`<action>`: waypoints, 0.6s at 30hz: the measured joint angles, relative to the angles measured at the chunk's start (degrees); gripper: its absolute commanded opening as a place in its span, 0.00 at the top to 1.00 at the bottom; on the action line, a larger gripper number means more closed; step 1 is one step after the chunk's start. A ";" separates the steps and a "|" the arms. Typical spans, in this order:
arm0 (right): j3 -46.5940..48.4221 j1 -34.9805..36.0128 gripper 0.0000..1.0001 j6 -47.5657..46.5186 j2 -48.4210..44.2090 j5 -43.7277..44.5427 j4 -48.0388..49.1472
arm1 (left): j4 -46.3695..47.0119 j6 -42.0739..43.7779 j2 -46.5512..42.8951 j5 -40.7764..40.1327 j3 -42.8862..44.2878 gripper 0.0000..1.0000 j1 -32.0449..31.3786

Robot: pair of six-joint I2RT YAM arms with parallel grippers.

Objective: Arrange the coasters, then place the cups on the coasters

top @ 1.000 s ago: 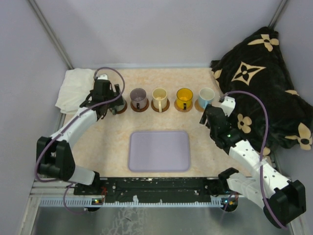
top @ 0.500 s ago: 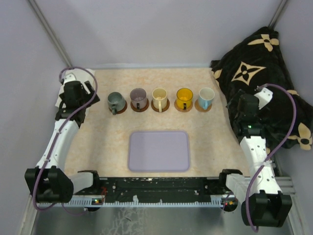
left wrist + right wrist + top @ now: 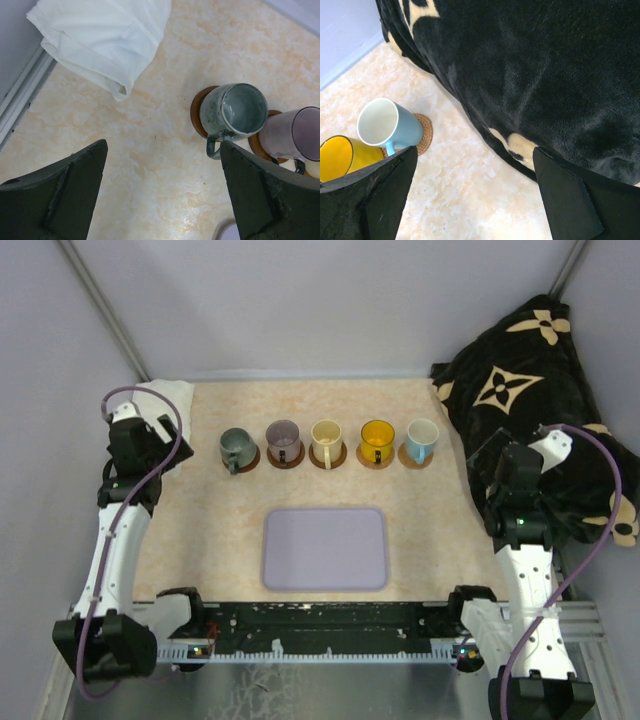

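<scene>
cups (image 3: 326, 443) row left-right, handles probably nearward | left gripper (image 3: 164, 145), right gripper (image 3: 475, 150) released, empty

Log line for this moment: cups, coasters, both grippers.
cups: five, one row, each on a coaster | left gripper: open, empty | right gripper: open, empty | task: looks done

Two white arms on show, left arm (image 3: 118, 540) and right arm (image 3: 530, 585), black at the joints, a lilac cable (image 3: 135, 390) looping off each wrist, dark wedge-shaped fingers (image 3: 60, 195)

Left hand (image 3: 162, 150) spread wide, right hand (image 3: 475, 150) likewise (both empty)
</scene>
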 measured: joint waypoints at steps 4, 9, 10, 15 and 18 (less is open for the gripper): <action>0.00 0.00 0.01 -0.44 0.09 -0.04 -0.92 | 0.81 0.20 -1.88 -0.13 -0.02 0.00 0.00; 0.00 0.00 0.01 -0.46 0.33 -0.48 -1.53 | 0.52 0.44 -1.66 0.35 -0.28 0.00 0.00; 0.04 0.00 0.01 -0.50 0.33 -0.50 -1.68 | 0.50 0.55 -1.66 0.79 -0.39 0.00 0.00; 0.66 0.00 0.01 -0.92 0.28 -0.55 -2.10 | 0.37 1.40 -2.38 3.04 -1.70 0.00 0.00; 0.68 0.00 0.01 -1.25 0.26 -0.55 -2.10 | 0.26 1.70 -2.62 4.15 -2.01 0.00 0.00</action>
